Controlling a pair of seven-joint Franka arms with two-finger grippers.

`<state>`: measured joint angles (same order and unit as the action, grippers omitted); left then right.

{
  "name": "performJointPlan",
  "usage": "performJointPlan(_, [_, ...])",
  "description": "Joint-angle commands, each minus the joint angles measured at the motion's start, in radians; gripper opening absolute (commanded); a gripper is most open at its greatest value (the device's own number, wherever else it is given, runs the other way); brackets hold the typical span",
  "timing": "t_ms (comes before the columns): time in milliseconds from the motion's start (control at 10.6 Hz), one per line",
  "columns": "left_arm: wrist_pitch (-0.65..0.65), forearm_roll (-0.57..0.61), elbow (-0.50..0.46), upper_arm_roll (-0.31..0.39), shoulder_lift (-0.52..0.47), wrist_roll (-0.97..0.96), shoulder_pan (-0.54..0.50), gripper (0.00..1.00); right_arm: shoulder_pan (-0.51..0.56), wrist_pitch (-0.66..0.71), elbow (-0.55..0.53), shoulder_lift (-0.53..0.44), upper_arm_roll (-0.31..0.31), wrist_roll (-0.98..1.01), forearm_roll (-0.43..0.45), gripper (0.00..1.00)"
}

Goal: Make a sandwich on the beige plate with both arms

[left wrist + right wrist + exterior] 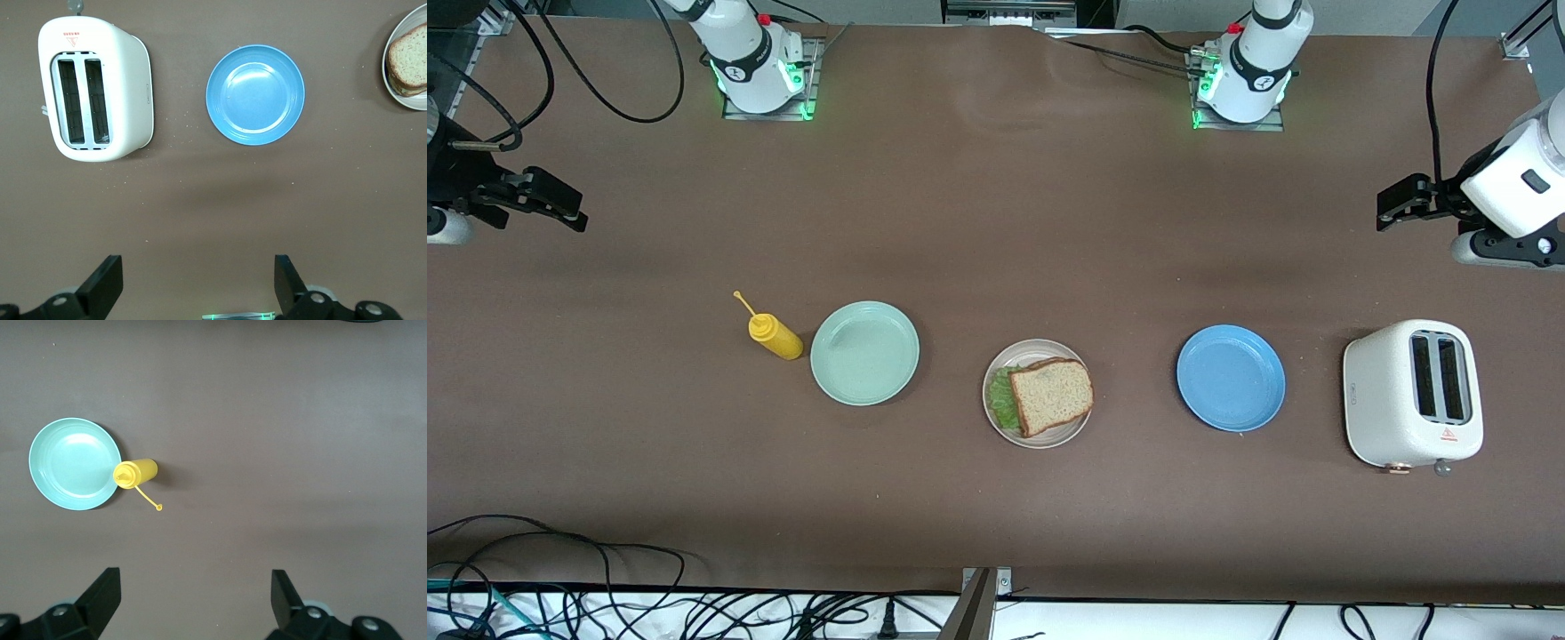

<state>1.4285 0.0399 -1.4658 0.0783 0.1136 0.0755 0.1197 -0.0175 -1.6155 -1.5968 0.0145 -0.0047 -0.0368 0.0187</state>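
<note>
Fingers spread, my right gripper (560, 206) hangs empty over bare table (978, 222) at its own end. Midway between my two hands, well apart from both, the sandwich (1049, 395) lies on the beige plate (1037, 435). My left gripper (1398, 203) hangs open too.

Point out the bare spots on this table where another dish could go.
Bare table lies between the arm bases and the row of plates, and again nearer the camera. The row is crowded: mustard bottle beside mint plate, beige plate, blue plate, toaster.
</note>
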Motion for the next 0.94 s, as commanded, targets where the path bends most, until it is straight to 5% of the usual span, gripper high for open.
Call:
performJointPlan(0, [-0.01, 0.002, 0.007, -0.003, 0.003, 0.035, -0.009, 1.0, -0.001, 0.005, 0.02, 0.002, 0.003, -0.014, 0.01, 1.0])
performJointPlan(848, [0.084, -0.048, -0.117, -0.003, -0.051, -0.026, -0.011, 1.0, -0.001, 0.005, 0.02, 0.002, 0.003, -0.005, 0.01, 1.0])
